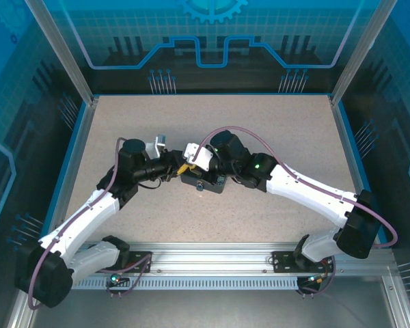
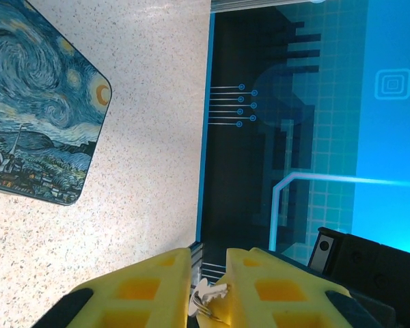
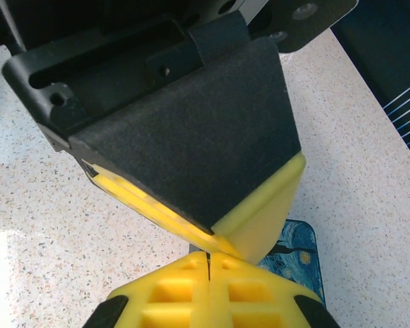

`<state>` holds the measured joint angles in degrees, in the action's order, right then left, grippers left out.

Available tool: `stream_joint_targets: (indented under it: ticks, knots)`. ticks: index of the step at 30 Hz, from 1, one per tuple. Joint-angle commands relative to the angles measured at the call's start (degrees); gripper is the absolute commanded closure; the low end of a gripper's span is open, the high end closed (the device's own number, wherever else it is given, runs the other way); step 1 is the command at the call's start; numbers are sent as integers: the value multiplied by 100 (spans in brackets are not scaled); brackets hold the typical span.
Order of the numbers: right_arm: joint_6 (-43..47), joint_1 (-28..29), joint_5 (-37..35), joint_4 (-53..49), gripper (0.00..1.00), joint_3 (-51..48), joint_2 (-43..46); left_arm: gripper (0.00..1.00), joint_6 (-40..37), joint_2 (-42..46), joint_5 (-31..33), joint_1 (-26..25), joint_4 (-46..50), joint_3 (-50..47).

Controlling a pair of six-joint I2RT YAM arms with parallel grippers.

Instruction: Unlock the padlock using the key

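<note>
Left gripper (image 2: 208,258) closes around a silvery bit, probably the key (image 2: 208,298), to take it mid-air from the pressed-together right gripper (image 3: 210,263).

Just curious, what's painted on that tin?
The tin bears a swirling blue-and-yellow starry sky over a village; left wrist view shows it best.

The rectangular metal tin (image 2: 41,102) bears swirling blue-and-yellow night-sky paint, the beige surface (image 2: 150,137) is finely speckled, and the left tool (image 2: 208,254) has yellow fingers (image 2: 150,287).
</note>
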<state>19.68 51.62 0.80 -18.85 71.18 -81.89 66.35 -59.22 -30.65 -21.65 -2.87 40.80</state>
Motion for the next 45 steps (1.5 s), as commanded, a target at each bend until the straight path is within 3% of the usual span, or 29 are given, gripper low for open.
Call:
stream_joint_targets:
  ticks: [1, 10, 14, 23, 27, 31, 34, 39, 45]
  knots:
    - [-124, -73, 156, 13, 100, 195, -66, 81, -271, -24, 89, -58, 112, 224]
    - [-236, -116, 284, -28, 100, 195, -49, 100, -643, 0, 183, -80, 266, 312]
    - [-255, -178, 531, -66, 98, 75, 156, 100, -1112, 56, 401, -79, 586, 409]
    - [-178, -423, 1324, -434, 69, -351, 787, 100, -2692, 171, 945, -89, 992, 732]
    - [-818, -885, 1827, -249, 62, -581, 963, 100, -3506, 315, 1051, -124, 778, 699]
    - [-2246, -1529, 3205, 888, 56, -1163, 1060, 100, -4091, 462, 888, -153, 456, 625]
    - [-3306, -1727, 3574, 2129, 50, -1758, 1213, 100, -4343, 516, 574, -171, 293, 682]
    - [-4713, -1791, 3551, 4143, 42, -2720, 1562, 100, -4546, 474, 126, -255, 80, 857]
    - [-5550, -1626, 3233, 5511, 39, -3254, 1569, 100, -4526, 325, -20, -357, 4, 997]
